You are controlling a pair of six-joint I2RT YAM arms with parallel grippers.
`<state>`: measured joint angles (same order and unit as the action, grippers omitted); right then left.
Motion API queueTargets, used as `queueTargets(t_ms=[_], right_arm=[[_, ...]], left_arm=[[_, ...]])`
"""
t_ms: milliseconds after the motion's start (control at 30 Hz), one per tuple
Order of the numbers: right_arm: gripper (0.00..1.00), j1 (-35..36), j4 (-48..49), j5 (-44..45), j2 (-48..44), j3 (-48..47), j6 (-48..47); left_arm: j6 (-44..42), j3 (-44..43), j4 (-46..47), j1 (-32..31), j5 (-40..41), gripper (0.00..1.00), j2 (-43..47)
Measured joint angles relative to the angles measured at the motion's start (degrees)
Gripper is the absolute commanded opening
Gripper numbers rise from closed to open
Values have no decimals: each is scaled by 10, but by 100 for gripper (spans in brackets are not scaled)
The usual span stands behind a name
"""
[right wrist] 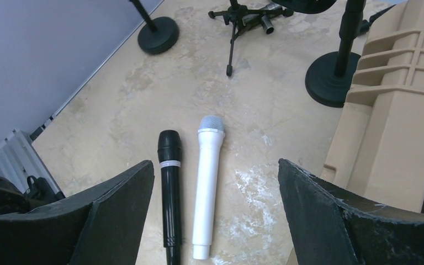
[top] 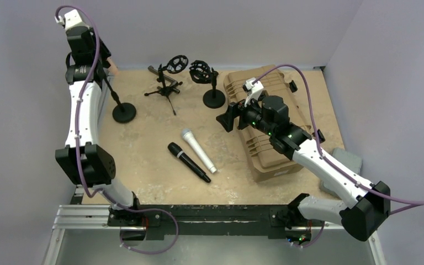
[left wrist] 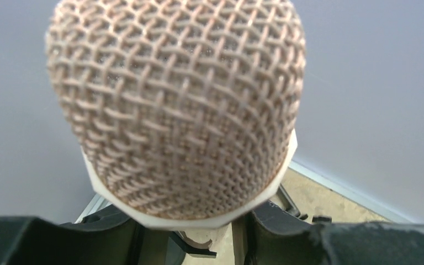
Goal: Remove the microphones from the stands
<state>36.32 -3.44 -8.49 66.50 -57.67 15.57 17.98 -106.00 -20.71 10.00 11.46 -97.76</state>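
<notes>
Target microphone (left wrist: 176,110) sits in the clip of the far-left stand (top: 124,112), at the back-left corner of the worktop (top: 143,143). In the top view the left arm hides most of it. In the left wrist view its rose-coloured mesh head fills the frame, with a white collar ring under it.

Left claw (left wrist: 193,243): one finger sits on each side just below the collar. The contact is out of frame, so I cannot tell if it is gripping yet.

Right claw (top: 228,118): jaws spread wide and holding nothing. It hangs over mid-worktop, beside the tan case (top: 265,138).

A black mic (top: 188,162) and a white mic (top: 198,150) lie flat side by side on the worktop, and neither is in a stand.

Handling, as a judgement:
- The body is rigid and probably of moderate weight.
- The handle looks smooth, so it may slip in a light pinch.
- The mesh head dents easily, so don't squeeze it.
- The best hold is on the handle just under the collar.
- The clip likely holds by friction, so pull along the mic's axis.
- The stand has a small round base and could tip or lift with the mic.
</notes>
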Motion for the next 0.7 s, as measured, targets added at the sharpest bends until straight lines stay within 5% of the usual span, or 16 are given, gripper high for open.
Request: queueTargets(t_ms=[267, 533, 700], right_arm=[[81, 0, 0, -1, 7, -3, 1], [80, 0, 1, -3, 20, -4, 5], [80, 0, 4, -3, 21, -4, 10]], left_arm=[[28, 98, -73, -17, 53, 0, 150], [50, 175, -126, -141, 161, 0, 261], [98, 236, -161, -165, 212, 0, 319]])
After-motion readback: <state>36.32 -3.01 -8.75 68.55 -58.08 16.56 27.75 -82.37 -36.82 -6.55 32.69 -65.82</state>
